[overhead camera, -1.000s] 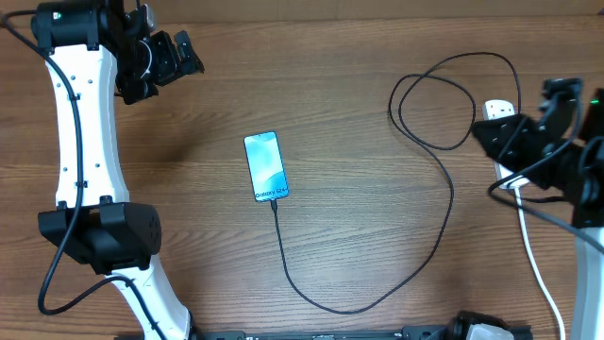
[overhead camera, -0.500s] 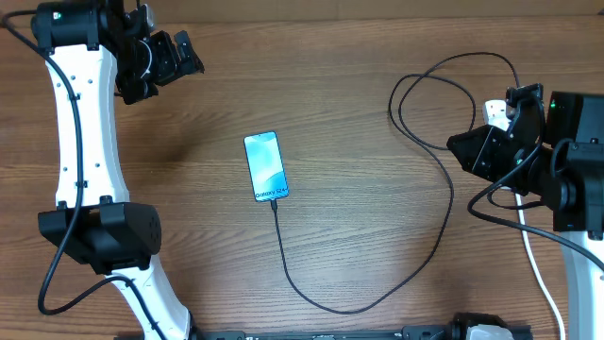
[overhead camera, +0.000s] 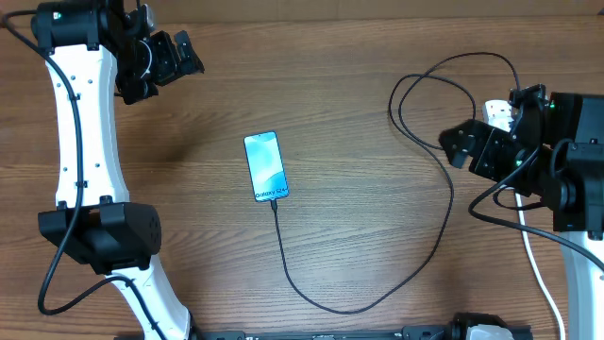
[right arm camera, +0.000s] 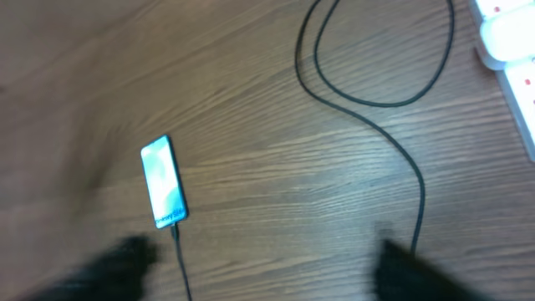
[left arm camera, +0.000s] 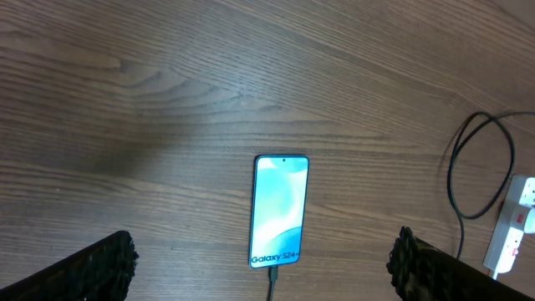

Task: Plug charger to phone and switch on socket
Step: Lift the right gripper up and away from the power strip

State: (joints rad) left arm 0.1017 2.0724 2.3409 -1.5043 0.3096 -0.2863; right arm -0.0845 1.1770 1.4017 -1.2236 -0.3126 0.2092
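Observation:
The phone (overhead camera: pixel 265 166) lies flat mid-table, its blue screen lit, and it also shows in both wrist views (left arm camera: pixel 280 209) (right arm camera: pixel 163 192). The charger (overhead camera: pixel 444 227), a thin black cable, sits in the phone's near end, loops right and runs up to the white socket (overhead camera: pixel 498 110) at the far right. Red switches show on the socket (right arm camera: pixel 512 50). My right gripper (overhead camera: pixel 479 146) hovers open just left of the socket, holding nothing, its fingers blurred (right arm camera: pixel 267 267). At the far left my left gripper (overhead camera: pixel 165 66) is open and empty, high above the phone (left arm camera: pixel 267 272).
A thicker white cord (overhead camera: pixel 538 264) runs from the socket toward the near right edge, under my right arm. The socket's end (left arm camera: pixel 514 221) shows at the right edge of the left wrist view. Bare wooden tabletop (overhead camera: pixel 359 113) surrounds the phone.
My right gripper sank slightly, shifted a little left and went from shut to open. The left arm, the phone and the cable stayed where they were.

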